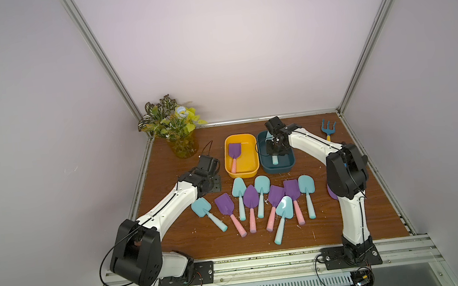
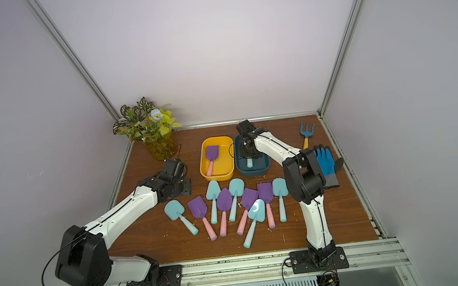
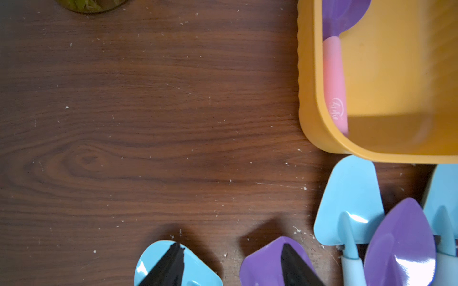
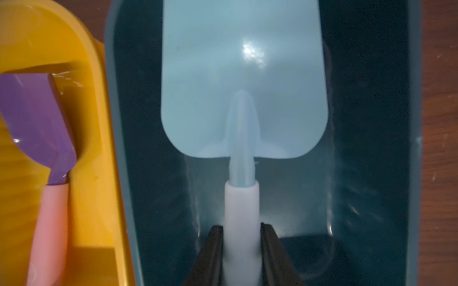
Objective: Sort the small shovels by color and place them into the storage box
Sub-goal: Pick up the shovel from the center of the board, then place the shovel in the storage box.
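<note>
Right hand (image 4: 241,226) pinches a light-blue shovel (image 4: 244,74), mostly hidden in both top views; left hand (image 3: 231,245) spread.

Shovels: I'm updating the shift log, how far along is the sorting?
Done: one purple shovel lies in the yellow box. In hand: the right gripper clamps a light-blue shovel by its handle inside the teal box. Left: at least nine shovels on the table, five blue, four purple; left gripper open.

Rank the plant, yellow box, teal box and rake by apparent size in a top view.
Plant, largest.
Yellow box and teal box look alike, the teal partly hidden by the right arm.
Rake, smallest.
</note>
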Available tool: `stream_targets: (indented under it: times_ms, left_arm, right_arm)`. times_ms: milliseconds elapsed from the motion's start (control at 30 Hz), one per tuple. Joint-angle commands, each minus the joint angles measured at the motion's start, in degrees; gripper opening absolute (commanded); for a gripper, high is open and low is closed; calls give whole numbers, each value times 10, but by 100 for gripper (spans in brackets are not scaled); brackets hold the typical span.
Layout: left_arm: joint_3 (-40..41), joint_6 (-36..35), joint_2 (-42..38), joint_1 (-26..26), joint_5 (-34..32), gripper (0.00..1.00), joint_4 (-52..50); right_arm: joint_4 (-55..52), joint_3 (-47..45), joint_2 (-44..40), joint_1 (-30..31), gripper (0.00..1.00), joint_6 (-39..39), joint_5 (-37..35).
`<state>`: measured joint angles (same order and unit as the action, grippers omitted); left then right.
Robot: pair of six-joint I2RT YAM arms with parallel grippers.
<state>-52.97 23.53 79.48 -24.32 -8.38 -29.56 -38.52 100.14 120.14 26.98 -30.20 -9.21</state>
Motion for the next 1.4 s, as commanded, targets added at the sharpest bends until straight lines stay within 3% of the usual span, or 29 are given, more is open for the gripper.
stream_targets:
  times_ms: [0, 600, 1067, 1367]
  left_arm:
    - [11, -6, -14, 6, 12, 64, 9]
    - [20, -9, -28, 8, 8, 65, 6]
    - [21, -9, -29, 10, 20, 65, 11]
    - [23, -7, -33, 11, 21, 65, 14]
  right_arm:
    - [-16, 26, 0, 1, 15, 20, -24]
    - [-30, 32, 40, -24, 15, 42, -68]
    - [-28, 34, 70, -26, 19, 50, -49]
    - [-36, 40, 50, -22, 44, 47, -58]
